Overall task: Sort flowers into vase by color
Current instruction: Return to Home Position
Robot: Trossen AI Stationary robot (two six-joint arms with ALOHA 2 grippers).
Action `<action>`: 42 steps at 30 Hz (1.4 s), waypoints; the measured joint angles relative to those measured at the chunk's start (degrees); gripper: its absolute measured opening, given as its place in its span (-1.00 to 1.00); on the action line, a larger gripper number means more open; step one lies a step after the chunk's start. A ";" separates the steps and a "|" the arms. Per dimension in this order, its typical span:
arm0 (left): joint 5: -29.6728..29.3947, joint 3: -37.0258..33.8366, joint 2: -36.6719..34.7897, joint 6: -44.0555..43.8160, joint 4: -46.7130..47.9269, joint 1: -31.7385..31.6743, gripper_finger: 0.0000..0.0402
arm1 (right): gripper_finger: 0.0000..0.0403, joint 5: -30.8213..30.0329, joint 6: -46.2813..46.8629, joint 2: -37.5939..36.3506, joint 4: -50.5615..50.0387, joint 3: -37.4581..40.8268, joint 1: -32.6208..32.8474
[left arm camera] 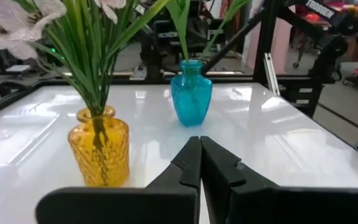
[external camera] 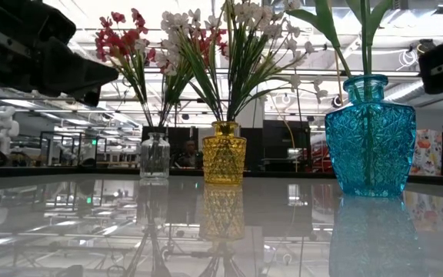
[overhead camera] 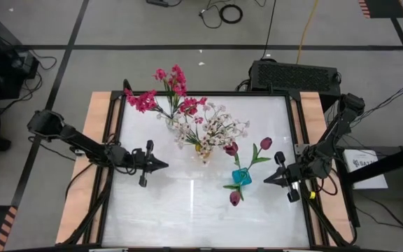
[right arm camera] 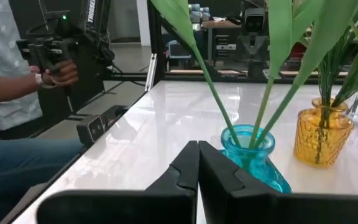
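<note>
Masking the clear vase [overhead camera: 168, 117] from above, magenta flowers [overhead camera: 175, 78] filled it; white flowers [overhead camera: 219, 129] filled the yellow vase [overhead camera: 203, 152], maroon tulips [overhead camera: 266, 143] the blue vase [overhead camera: 241, 176]. Table-level framing cut off their buds. Wrist views showed left gripper [left arm camera: 199, 139] and right gripper [right arm camera: 197, 144] pinched together, empty, flanking the vases left and right.

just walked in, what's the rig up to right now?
Nothing is being handled. The left gripper and the right gripper hang over the left and right sides of the table, jaws shut and empty. No flower lies loose: the pink flowers stand in the clear vase, the white flowers in the yellow vase, the maroon tulips in the blue vase. Sorting looks done.
</note>
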State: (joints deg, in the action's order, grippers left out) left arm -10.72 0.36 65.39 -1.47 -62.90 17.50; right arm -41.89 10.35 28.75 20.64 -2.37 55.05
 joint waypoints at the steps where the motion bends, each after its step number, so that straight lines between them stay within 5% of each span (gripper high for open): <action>1: -0.12 0.00 -0.42 -0.06 0.55 -0.02 -0.96 | -1.00 0.00 0.19 0.00 0.13 0.09 0.00; 10: 0.28 -0.02 -5.97 0.37 4.31 -0.02 -0.96 | -1.00 -0.02 -0.81 -1.44 -0.23 0.50 0.00; 21: 0.48 -0.02 -23.13 0.74 21.87 -0.01 -0.96 | -1.00 0.32 -0.65 -6.33 -5.86 0.50 0.00; 32: 0.67 -0.04 -38.07 0.74 36.74 -0.02 -0.96 | -1.00 2.41 -3.47 -19.77 -15.01 0.48 0.00; 37: 0.87 -0.04 -41.16 0.77 38.90 -0.02 -0.96 | -1.00 5.85 -5.45 -28.19 -19.57 0.37 -0.23; 42: 0.91 -0.07 -42.71 1.83 39.43 -0.02 -0.96 | -1.00 6.44 -9.21 -28.70 -19.90 -0.07 -2.65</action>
State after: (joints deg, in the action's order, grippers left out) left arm -9.81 0.30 22.68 0.36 -23.47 17.47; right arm -35.45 1.13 0.05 0.74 -2.44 52.40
